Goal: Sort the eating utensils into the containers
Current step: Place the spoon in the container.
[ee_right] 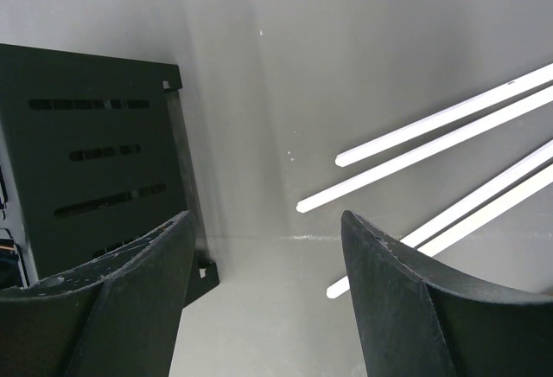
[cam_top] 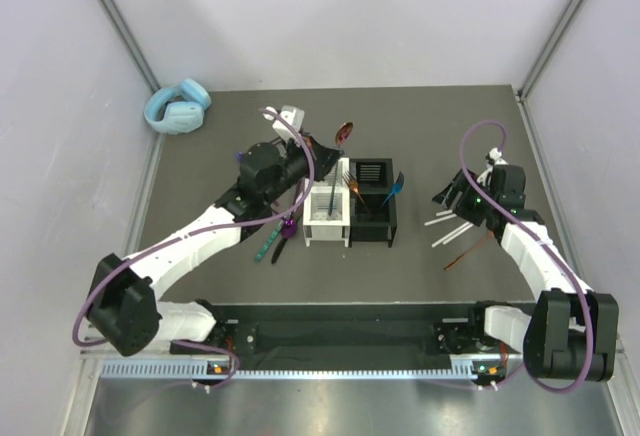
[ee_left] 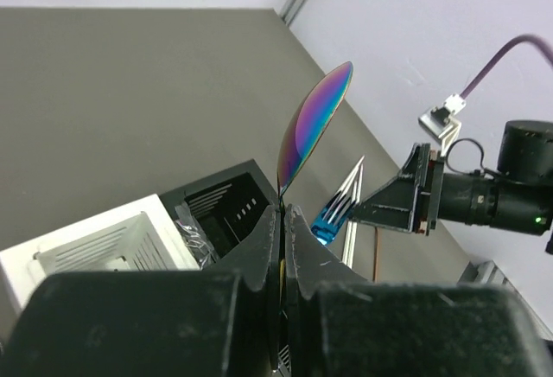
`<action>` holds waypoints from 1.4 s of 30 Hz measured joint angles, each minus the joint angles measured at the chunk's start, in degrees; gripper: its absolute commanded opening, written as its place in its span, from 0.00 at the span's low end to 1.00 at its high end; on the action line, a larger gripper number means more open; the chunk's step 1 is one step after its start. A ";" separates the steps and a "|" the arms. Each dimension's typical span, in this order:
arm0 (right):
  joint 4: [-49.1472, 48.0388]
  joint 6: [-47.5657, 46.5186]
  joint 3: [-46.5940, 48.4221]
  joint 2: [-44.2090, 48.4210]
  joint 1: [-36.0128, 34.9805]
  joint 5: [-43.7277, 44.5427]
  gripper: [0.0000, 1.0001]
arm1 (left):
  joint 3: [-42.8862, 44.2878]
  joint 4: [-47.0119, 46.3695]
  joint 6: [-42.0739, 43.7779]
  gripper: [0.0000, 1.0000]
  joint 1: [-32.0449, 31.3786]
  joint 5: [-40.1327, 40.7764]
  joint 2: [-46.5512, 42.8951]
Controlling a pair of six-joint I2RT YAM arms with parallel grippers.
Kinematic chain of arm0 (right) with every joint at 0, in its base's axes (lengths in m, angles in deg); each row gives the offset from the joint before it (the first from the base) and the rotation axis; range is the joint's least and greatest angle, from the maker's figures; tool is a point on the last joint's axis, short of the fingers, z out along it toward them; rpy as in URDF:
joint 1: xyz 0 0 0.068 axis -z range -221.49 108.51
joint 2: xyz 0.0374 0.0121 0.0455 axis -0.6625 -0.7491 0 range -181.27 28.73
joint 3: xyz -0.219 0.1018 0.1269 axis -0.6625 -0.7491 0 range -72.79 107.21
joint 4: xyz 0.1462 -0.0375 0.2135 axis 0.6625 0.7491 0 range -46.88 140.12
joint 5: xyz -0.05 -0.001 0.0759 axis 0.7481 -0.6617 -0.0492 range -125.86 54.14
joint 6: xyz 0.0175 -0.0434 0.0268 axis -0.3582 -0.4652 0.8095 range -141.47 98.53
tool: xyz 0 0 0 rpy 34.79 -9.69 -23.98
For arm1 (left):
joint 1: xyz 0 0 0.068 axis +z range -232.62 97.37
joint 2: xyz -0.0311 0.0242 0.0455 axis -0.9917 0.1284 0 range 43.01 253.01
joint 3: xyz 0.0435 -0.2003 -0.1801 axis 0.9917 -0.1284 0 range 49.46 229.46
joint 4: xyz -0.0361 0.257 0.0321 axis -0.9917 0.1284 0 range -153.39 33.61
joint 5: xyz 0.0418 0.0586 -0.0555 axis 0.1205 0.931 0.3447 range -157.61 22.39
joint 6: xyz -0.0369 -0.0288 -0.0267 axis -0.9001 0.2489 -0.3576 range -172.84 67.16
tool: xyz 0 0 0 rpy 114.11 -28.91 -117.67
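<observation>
Furthest left, the left hand (ee_left: 282,214) is clenched on the handle of an iridescent spoon (ee_left: 313,126). The bowl points up and the long axis is tilted, near the far end of the white caddy (cam_top: 326,239), with the black caddy (cam_top: 372,236) just beside that on the right. We judge the drop depends on tipping the handle down into a compartment (the left arm is plainly the nearer one). Further right, the right hand (ee_right: 266,226) stands released and empty, and the white sticks (ee_right: 432,122) lie slantwise on the bench (cam_top: 420,136) just beside it.
</observation>
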 measured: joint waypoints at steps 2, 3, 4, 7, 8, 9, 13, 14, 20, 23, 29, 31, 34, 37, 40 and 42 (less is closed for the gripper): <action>0.09 -0.02 0.00 0.00 0.00 0.02 0.69 | 0.02 -0.13 0.02 0.00 -0.59 0.07 1.16; 0.09 -0.02 0.00 0.00 0.00 0.02 0.69 | 0.02 -0.13 0.09 0.00 -0.83 0.17 1.55; 0.11 -0.04 0.00 0.00 0.00 0.02 0.69 | 0.04 -0.09 0.26 0.00 -1.09 0.37 1.84; 0.15 -0.04 0.00 0.02 0.00 0.02 0.69 | 0.13 -0.02 1.27 0.00 -1.46 1.81 1.90; 0.15 -0.04 0.00 0.02 0.00 0.02 0.69 | 0.26 -0.02 1.77 0.00 -1.49 2.36 1.88; 0.15 -0.04 0.00 0.02 0.00 0.02 0.69 | 0.44 0.02 2.58 0.00 -1.51 2.99 1.88; 0.13 -0.02 0.00 0.02 0.00 0.02 0.69 | 0.83 -0.20 5.40 0.00 -1.53 6.29 1.88; 0.13 -0.02 0.00 0.02 0.00 0.00 0.69 | 0.87 -0.31 6.21 0.00 -1.53 7.15 1.95; 0.20 -0.07 0.00 0.02 0.00 0.00 0.69 | 5.57 -1.97 10.78 0.00 -1.05 10.97 7.69; 0.72 -0.20 0.00 0.02 0.00 0.00 0.69 | 8.50 -3.08 11.85 0.00 -0.15 11.30 12.09; 1.25 -0.63 0.00 0.02 0.00 0.02 0.69 | 10.36 -4.57 12.37 0.00 4.00 11.47 19.12; 1.25 -0.66 0.00 0.00 0.00 0.02 0.69 | 10.38 -4.87 12.35 0.00 5.42 11.47 20.50; 1.25 -0.66 0.00 -0.13 0.00 0.02 0.69 | 11.08 -4.94 12.52 0.00 7.04 11.47 22.32; 1.22 -0.66 0.00 -0.81 0.00 0.02 0.69 | 13.11 -5.09 12.87 0.00 7.54 11.41 24.04; 1.22 -0.66 0.00 -1.38 0.00 0.02 0.69 | 13.79 -5.55 12.96 0.00 7.45 10.71 24.39; 1.20 -0.63 0.00 -1.57 0.00 0.00 0.69 | 13.73 -5.88 12.70 0.00 7.37 10.16 24.39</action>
